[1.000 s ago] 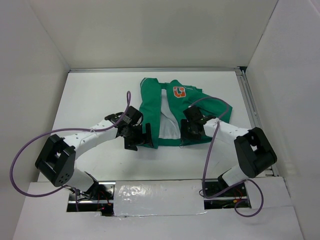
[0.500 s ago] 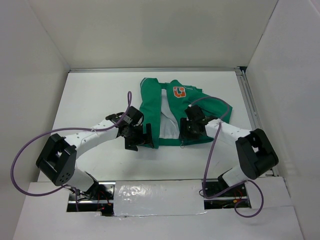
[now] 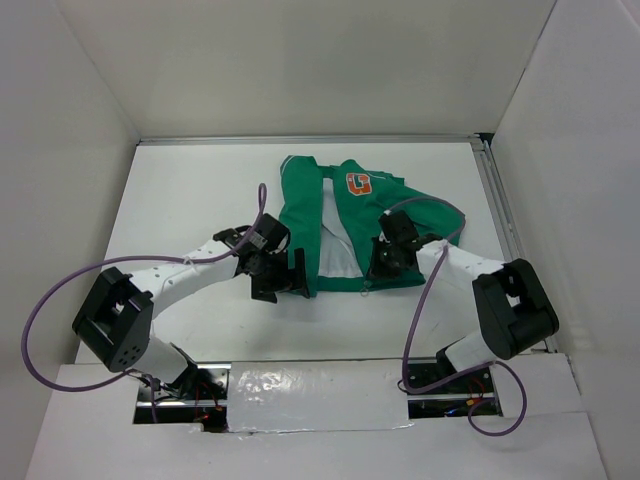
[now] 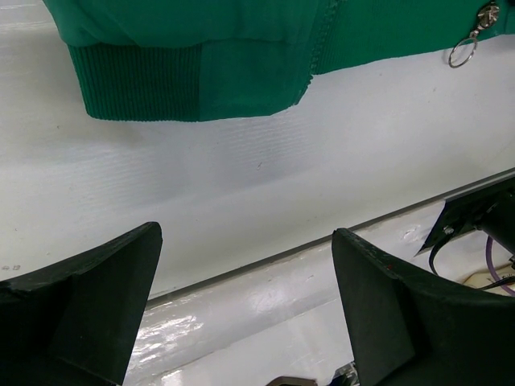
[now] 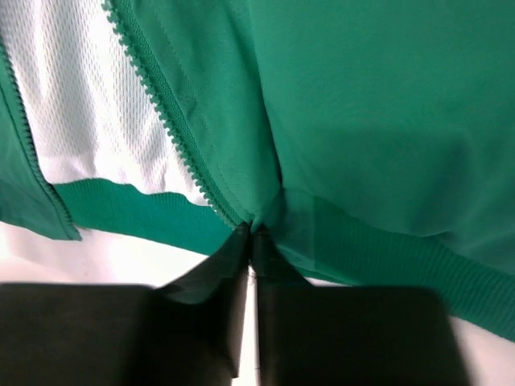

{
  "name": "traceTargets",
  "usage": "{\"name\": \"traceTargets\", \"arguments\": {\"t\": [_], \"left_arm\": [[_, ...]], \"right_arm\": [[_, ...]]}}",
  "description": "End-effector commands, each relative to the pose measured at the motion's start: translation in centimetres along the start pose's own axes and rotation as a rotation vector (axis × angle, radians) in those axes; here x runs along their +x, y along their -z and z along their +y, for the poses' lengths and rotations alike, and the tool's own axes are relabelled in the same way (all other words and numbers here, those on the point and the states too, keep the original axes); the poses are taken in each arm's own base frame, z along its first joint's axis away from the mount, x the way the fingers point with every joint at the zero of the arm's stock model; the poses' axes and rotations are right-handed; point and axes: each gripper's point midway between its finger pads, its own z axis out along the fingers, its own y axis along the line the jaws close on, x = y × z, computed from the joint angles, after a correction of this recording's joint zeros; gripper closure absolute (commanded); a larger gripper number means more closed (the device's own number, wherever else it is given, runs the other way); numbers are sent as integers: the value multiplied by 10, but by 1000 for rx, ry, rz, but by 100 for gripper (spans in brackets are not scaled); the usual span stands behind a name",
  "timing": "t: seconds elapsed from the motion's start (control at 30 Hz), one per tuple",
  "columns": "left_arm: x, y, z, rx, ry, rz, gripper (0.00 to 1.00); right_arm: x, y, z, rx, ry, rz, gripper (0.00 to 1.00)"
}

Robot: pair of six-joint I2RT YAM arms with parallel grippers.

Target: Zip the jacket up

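Two grippers: L gripper (image 3: 285, 278) has its jaws spread wide and holds nothing, just off the near hem. R gripper (image 5: 251, 235) is pinched tight on the hem at the foot of the zip.
Jacket: the jacket (image 3: 345, 215) lies flat on the table (image 3: 190, 200), centre-right, front open, white lining showing.
Zip parts: teeth (image 5: 165, 121) run down to R's pinch; pull w/ ring (image 4: 485, 18) lies at the near hem edge.
Step (est.): anchor both panel bottoms so the zip ends can be joined.
Technique: keep R's pinch low & taut; bring L onto the free hem corner (image 4: 137, 84), gripping fabric beside the teeth, not on them; align edges before pulling.
Risk: thin hem may slip or bunch.
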Motion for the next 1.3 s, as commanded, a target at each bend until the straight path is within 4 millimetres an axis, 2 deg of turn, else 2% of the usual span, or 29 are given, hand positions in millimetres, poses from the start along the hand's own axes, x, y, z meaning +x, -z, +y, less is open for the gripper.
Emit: {"name": "traceTargets", "arguments": {"t": [0.0, 0.03, 0.13, 0.3, 0.37, 0.5, 0.53, 0.73, 0.9, 0.93, 1.07, 1.1, 1.17, 1.27], "left_arm": [[-12, 4, -13, 17, -7, -36, 1], [-12, 2, -11, 9, -6, -31, 1], [-15, -1, -10, -13, -7, -27, 1], [-29, -2, -11, -64, -16, -45, 1], [-31, -8, -5, -105, -10, -38, 1], [-35, -26, 1, -163, -6, -8, 3], [-34, -28, 1, -167, -12, -1, 6], [-36, -51, 11, -245, 10, 11, 7], [-30, -67, 18, -316, 54, 50, 14], [-35, -72, 24, -354, 55, 32, 15], [-37, -80, 27, -393, 64, 46, 18], [-37, -82, 27, -395, 62, 46, 25], [-36, -85, 30, -404, 63, 53, 27], [-36, -90, 33, -416, 61, 58, 36]], "right_arm": [[-8, 1, 5, -33, 3, -44, 97], [-8, 2, 4, -31, 3, -47, 100], [-13, 11, 8, -35, 16, -61, 100], [-26, 42, 21, -85, 51, -123, 100], [-27, 53, 28, -119, 69, -147, 100], [-19, 61, 35, -196, 84, -142, 100], [-19, 62, 36, -203, 86, -140, 100], [-20, 64, 33, -206, 82, -151, 100], [-19, 59, 29, -193, 71, -145, 100], [-17, 59, 28, -193, 69, -140, 100], [-14, 57, 24, -180, 64, -131, 100], [-13, 56, 23, -176, 63, -129, 100], [-14, 56, 20, -165, 60, -134, 100], [-12, 56, 19, -159, 58, -129, 100]]}}
